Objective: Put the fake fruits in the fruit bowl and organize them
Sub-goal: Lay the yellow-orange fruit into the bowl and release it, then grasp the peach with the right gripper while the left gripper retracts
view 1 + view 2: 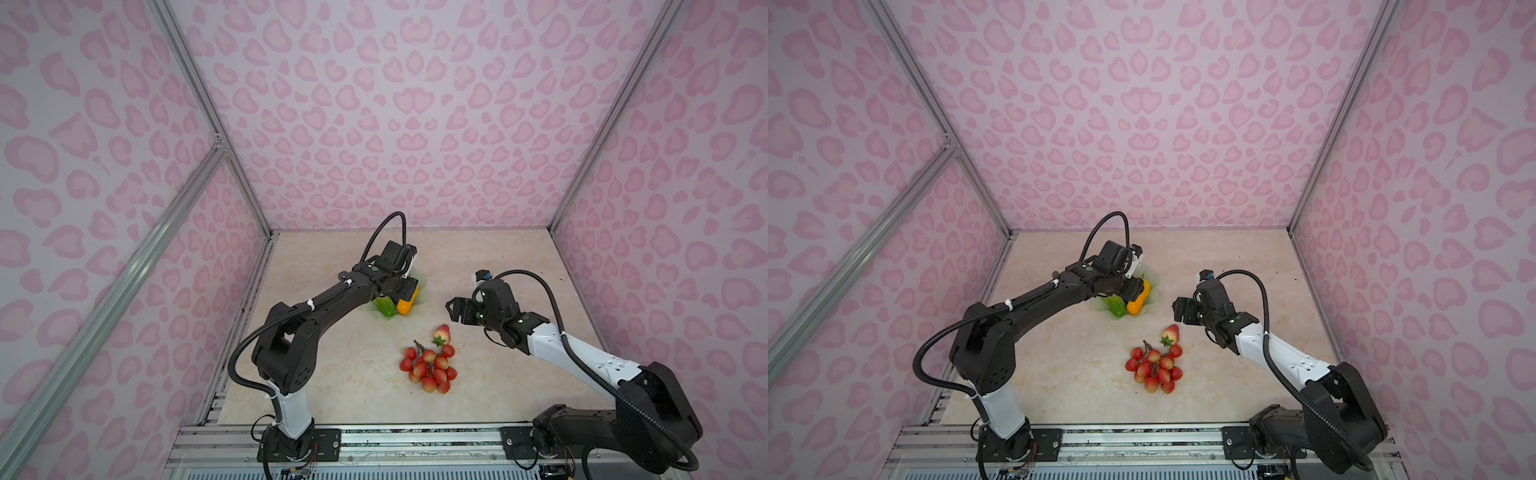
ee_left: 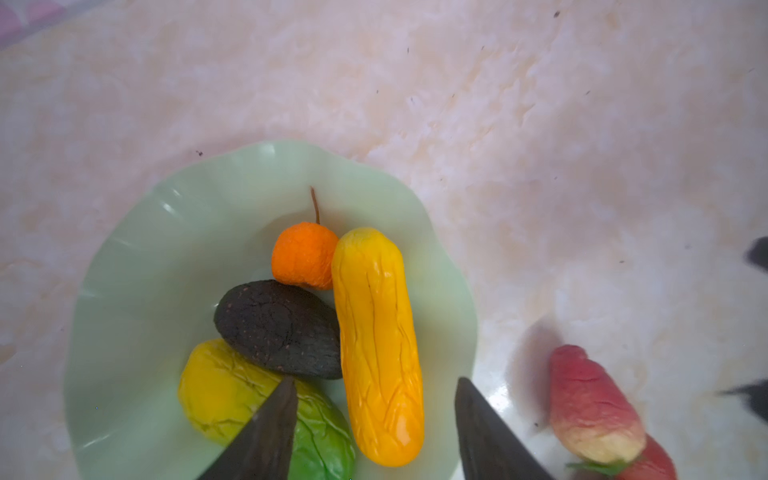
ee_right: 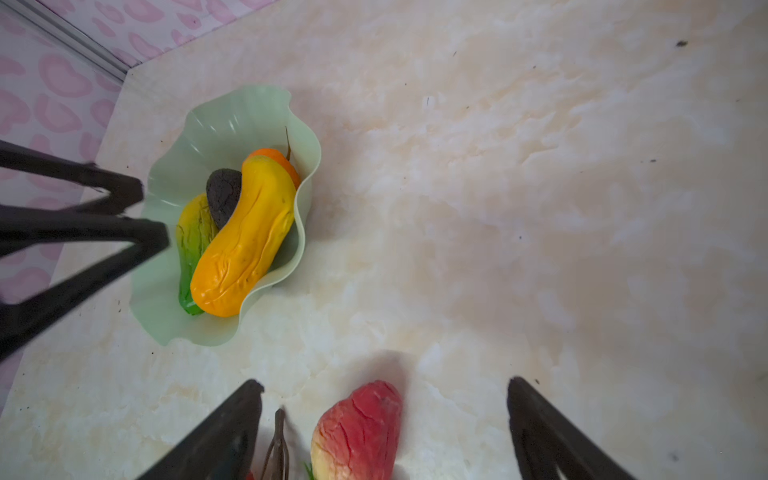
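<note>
Gleaming pale mint bowl, wavy scalloped rim, four wrinkled fruits inside

A cream, marble-patterned tabletop carries small dark specks. Walls printed with pink blotches enclose it on three sides, joined by aluminium struts; a slotted metal rail runs along the near edge.

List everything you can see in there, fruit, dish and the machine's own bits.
bowl: one, mint green, on the table
orange ball: one, orange, in bowl
orange-yellow oblong: one, in bowl
dark oval: one, blackish, in bowl
yellow-green oblong: one, in bowl
strawberry: one, red, on table
berry bunch: one, red, beside strawberry
table: one, cream marble
left pincer: black, open over bowl
right pincer: black, open near strawberry
</note>
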Tool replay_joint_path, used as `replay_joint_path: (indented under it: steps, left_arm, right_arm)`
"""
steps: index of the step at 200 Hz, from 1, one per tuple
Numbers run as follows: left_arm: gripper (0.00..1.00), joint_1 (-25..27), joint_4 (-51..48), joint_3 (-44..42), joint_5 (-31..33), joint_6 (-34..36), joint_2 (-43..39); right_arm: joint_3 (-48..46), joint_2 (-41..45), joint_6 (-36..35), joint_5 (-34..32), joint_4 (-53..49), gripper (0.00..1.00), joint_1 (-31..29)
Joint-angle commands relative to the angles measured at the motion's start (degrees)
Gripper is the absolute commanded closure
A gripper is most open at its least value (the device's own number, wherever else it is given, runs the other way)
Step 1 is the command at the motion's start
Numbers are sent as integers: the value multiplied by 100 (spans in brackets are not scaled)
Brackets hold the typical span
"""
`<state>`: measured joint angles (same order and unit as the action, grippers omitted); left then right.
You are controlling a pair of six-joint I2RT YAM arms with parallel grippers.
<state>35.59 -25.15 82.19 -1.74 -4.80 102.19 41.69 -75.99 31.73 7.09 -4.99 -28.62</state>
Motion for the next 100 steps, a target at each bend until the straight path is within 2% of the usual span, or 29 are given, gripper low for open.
replay_joint_path:
  steps: [1, 41, 74, 100]
  left_arm:
    - [36, -11, 457, -34, -21, -148, -422]
    - [32, -22, 1135, -473, 588, -308, -1588]
    - [28, -78, 1956, -1664, 1523, -613, -2993]
    - [21, -201, 2548, -2803, 2385, -900, -4250]
  right_arm:
    - [-36, -236, 252, -38, 304, 10, -175]
    - [119, -936, 446, -111, 494, 15, -649]
    - [233, -1340, 559, -381, 396, 18, -910]
    - [63, -1451, 743, -470, 513, 20, -992]
